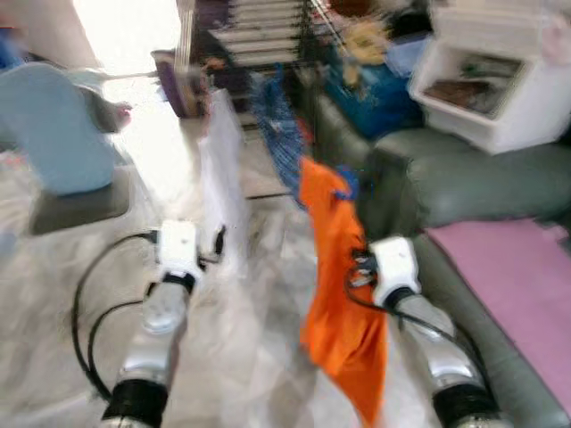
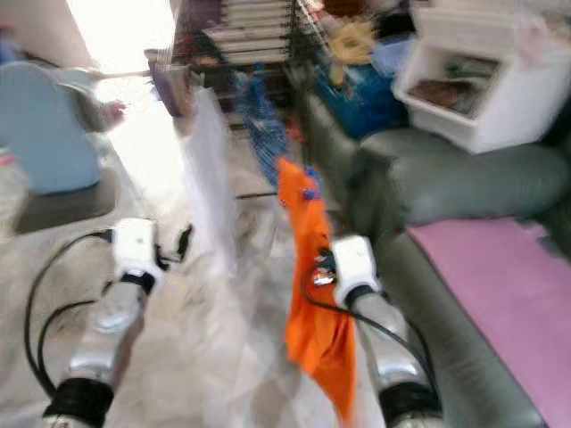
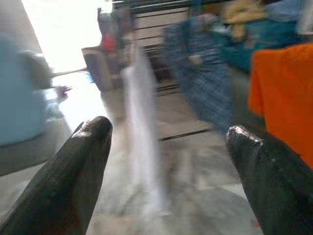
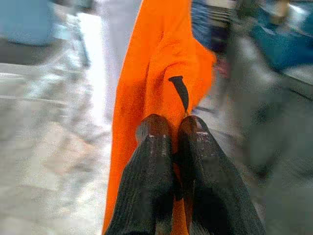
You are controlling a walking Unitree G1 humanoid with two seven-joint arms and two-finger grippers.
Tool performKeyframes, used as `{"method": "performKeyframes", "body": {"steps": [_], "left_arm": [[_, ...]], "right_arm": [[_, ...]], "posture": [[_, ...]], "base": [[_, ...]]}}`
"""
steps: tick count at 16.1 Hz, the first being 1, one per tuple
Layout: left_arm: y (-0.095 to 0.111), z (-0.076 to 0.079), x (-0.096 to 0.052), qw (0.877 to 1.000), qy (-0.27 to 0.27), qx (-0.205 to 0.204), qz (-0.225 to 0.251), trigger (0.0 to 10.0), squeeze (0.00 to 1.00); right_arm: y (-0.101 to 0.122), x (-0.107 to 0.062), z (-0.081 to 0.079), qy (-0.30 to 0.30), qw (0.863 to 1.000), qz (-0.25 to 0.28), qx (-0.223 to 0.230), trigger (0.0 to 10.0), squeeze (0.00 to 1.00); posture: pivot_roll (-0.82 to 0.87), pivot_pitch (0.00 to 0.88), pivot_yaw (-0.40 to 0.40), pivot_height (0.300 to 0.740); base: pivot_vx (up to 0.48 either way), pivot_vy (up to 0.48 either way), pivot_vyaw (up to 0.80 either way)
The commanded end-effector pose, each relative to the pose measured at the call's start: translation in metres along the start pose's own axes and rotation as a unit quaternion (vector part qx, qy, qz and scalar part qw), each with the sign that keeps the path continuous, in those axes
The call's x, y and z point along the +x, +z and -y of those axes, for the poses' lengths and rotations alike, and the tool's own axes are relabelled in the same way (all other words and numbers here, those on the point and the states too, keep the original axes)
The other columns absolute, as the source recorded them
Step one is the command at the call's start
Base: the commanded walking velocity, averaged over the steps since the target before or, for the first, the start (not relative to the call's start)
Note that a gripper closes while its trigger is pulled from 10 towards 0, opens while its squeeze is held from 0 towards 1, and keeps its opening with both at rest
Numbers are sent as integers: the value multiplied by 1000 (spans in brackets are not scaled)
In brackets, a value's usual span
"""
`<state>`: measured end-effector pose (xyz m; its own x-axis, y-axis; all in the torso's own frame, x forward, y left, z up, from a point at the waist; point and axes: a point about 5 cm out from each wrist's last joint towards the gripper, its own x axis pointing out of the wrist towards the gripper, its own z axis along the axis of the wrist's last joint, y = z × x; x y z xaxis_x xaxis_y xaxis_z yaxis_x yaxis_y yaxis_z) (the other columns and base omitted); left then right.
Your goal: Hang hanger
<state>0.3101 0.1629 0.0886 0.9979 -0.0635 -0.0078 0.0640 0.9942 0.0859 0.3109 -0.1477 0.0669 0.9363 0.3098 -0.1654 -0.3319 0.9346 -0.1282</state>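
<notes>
An orange garment [image 1: 339,294] hangs from my right gripper [image 4: 171,122], whose two black fingers are shut on its fabric. A small blue piece [image 1: 344,187] shows at the garment's top and a short black curved piece [image 4: 180,92] just past the fingertips; blur hides what they are. My left gripper [image 3: 168,127] is held out in front at the left, open with nothing between its fingers. Ahead stands a clothes rack [image 1: 268,36] with a white cloth [image 1: 223,178] and a blue checked garment [image 1: 278,134] hanging from it.
A dark green sofa [image 1: 464,187] with a pink mat [image 1: 517,285] runs along my right. A white shelf unit [image 1: 500,80] stands behind it. A light blue chair [image 1: 53,125] is at the left. Pale marble floor [image 1: 250,348] lies between. Everything is blurred.
</notes>
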Motion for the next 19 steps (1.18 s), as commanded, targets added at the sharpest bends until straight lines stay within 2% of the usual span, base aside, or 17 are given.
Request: {"method": "performKeyframes", "body": {"steps": [1,7,13,19], "left_arm": [[6,1,3,1000,1,14,9,10000,0],[7,-4,7,1000,6,28,6,10000,0],[8,-9,9,999,12,36,4,10000,0],[6,-5,10,999,2,50,1,10000,0]], "right_arm": [[14,4,2,5,1000,28,-11,10000,0],[23,9,0,24,998,42,-26,10000,0],[33,13,-11,79,994,62,-49,10000,0],[51,17,-14,128,987,83,-59,10000,0]], "posture": [[-79,0,60,740],[-83,0,61,740],[-81,0,59,740],[-87,0,56,740]], "base": [[0,0,800],[0,0,800],[0,0,800],[0,0,800]]}}
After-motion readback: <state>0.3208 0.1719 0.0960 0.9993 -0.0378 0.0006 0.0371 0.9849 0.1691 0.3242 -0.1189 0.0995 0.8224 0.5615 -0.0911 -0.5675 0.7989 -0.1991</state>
